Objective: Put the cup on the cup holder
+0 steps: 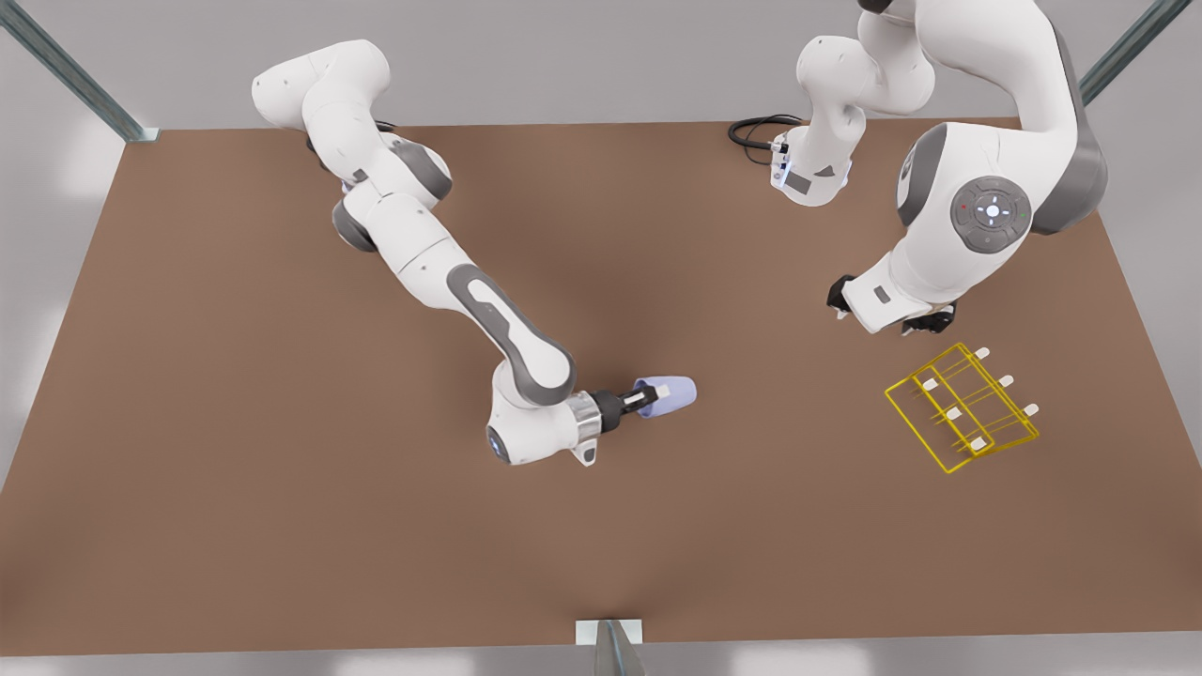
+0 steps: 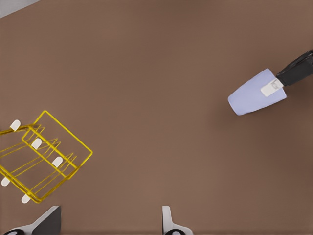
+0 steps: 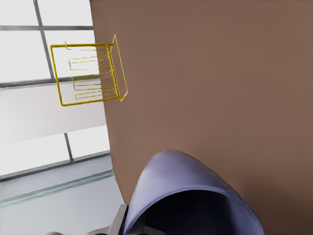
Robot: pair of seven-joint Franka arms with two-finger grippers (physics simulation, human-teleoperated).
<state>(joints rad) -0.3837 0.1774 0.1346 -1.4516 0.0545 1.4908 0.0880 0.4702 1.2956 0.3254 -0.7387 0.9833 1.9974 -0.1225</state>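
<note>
The lavender-blue cup is held on its side above the table's middle, base pointing to the front view's right. My right gripper, on the arm at the front view's left, is shut on its rim, a white pad pressed on the outer wall. The right wrist view looks into the cup's dark mouth. The yellow wire cup holder stands at the front view's right, well apart from the cup. Just behind it hangs my left gripper, open and holding nothing; its fingers frame bare table between the cup holder and the distant cup.
The brown table spreads wide around both arms. A black cable loops at the back by the arm base. Metal frame posts rise at the back corners, and a bracket sits at the front edge.
</note>
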